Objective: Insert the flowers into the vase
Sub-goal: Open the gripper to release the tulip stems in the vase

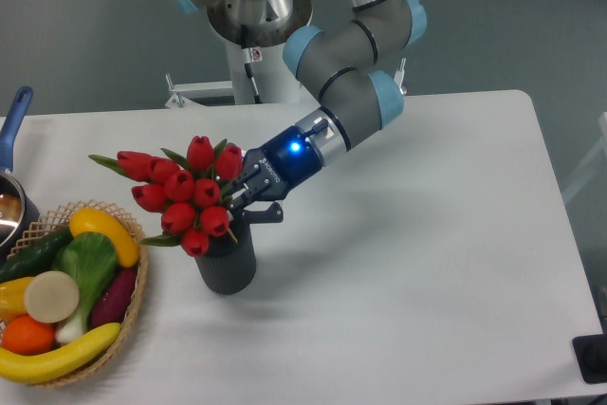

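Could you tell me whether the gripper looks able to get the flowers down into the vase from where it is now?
Probably yes. The gripper holds the flowers by their stems directly over the vase, with the blooms leaning left above the mouth. Nothing stands between them; the fruit basket sits off to the left.
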`<state>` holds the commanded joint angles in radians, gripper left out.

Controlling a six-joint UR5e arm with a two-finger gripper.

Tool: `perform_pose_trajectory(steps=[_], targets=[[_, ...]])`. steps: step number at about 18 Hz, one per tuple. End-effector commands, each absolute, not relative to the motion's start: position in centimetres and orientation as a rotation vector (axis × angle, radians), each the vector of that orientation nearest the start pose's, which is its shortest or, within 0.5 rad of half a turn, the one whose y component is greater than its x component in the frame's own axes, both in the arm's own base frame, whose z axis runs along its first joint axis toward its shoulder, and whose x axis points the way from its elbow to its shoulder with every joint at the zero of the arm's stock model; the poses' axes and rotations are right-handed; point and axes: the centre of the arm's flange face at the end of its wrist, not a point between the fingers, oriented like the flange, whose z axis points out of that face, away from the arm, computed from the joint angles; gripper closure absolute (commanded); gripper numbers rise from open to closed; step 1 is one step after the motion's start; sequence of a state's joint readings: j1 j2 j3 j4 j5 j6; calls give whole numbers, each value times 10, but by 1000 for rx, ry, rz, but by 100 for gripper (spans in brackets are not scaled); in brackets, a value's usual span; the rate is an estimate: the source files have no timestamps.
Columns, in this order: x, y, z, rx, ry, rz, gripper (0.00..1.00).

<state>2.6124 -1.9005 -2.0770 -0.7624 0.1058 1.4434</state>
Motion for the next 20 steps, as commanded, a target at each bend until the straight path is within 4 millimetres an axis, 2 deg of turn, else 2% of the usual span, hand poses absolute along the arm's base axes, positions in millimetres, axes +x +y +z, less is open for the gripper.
perform_pose_trajectory(steps=[5, 6, 8, 12, 15, 18, 19, 20], targets=[[-311, 450, 246, -1667, 340, -501, 71], [-311, 450, 246, -1665, 345, -496, 64], [-311, 450, 246, -1665, 345, -494, 64], [-315, 447, 246, -1665, 342, -485, 57], [-316, 447, 246, -1660, 357, -468, 40], [-317, 442, 243, -1658, 354, -458, 38], [-318, 441, 243, -1657, 355, -452, 31], [-320, 441, 245, -1653, 367, -436, 16]])
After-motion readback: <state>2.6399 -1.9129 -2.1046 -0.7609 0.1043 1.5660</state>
